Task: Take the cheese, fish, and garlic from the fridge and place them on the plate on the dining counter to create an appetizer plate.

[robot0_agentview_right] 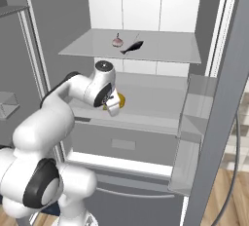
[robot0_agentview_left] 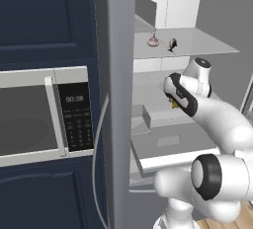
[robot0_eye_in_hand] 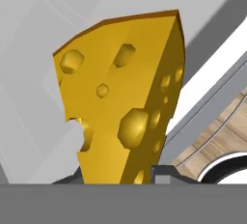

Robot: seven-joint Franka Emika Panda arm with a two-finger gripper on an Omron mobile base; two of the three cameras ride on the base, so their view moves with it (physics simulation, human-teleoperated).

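My gripper point(robot0_agentview_right: 115, 104) is shut on the cheese point(robot0_eye_in_hand: 125, 102), a yellow-orange wedge with holes that stands upright between the finger tips in the hand view. The gripper and cheese point(robot0_agentview_right: 120, 101) hang just over the middle shelf at the front of the open fridge point(robot0_agentview_right: 146, 6). On the upper shelf point(robot0_agentview_right: 165, 49) lie the pinkish garlic point(robot0_agentview_right: 116, 41) and, right beside it, the dark fish point(robot0_agentview_right: 132, 47). From the left base view the garlic point(robot0_agentview_left: 153, 40) and fish point(robot0_agentview_left: 172, 44) sit above and behind my hand point(robot0_agentview_left: 174, 102). The plate and the dining counter are out of view.
The open fridge door with clear bins point(robot0_agentview_right: 192, 122) stands close on the right. The other open fridge door point(robot0_agentview_left: 118, 99) separates it from the microwave point(robot0_agentview_left: 29, 119) in navy cabinetry on the left. A closed drawer point(robot0_agentview_right: 121, 144) lies below the shelves. Wooden floor point(robot0_agentview_right: 228, 191) shows beneath.
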